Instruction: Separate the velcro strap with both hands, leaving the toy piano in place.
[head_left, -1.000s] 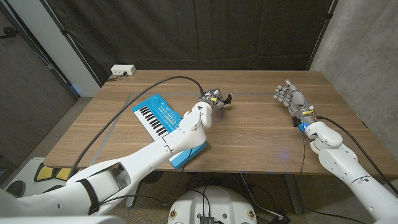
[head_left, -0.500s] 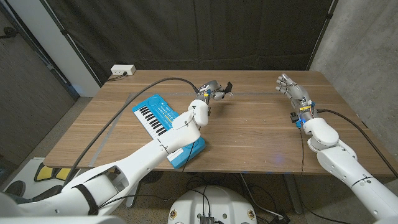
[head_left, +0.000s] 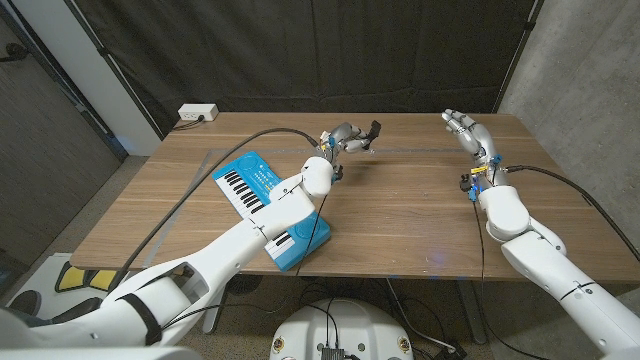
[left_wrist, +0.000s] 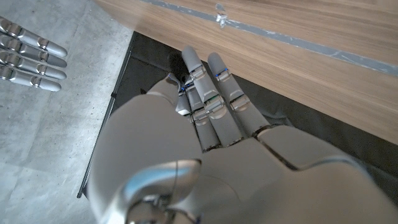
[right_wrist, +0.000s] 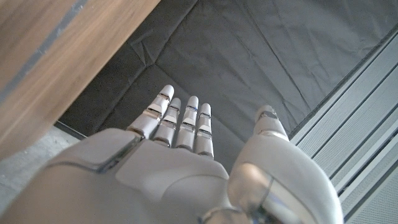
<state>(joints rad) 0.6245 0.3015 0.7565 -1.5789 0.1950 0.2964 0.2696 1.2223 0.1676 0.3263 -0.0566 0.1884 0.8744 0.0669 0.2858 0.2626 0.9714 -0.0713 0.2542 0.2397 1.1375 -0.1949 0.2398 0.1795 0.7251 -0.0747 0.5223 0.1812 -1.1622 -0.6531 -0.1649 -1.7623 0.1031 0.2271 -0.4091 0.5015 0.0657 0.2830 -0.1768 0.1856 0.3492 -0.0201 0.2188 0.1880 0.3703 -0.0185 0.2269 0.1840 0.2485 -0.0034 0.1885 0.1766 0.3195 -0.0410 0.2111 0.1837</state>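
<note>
The blue toy piano (head_left: 252, 188) lies on the table's left half, its middle hidden under my left forearm. My left hand (head_left: 343, 139) is raised over the far middle of the table and pinches a short black velcro strap (head_left: 373, 131), which sticks out to the right. In the left wrist view the left hand (left_wrist: 208, 118) has its fingers curled together around a dark bit of the strap (left_wrist: 176, 65). My right hand (head_left: 466, 131) hovers at the far right with fingers spread and nothing in it; its fingers (left_wrist: 30, 55) also appear there. The right hand (right_wrist: 179, 140) stretches toward the black curtain.
A white power strip (head_left: 198, 114) sits at the table's far left corner. A black cable (head_left: 190, 203) arcs over the left side of the table. A grey tape line (head_left: 420, 151) runs along the far part of the tabletop. A black curtain hangs behind.
My left hand has lifted the strap and carried it farther back and to the right. My right hand has moved toward the table's far edge, still spread.
</note>
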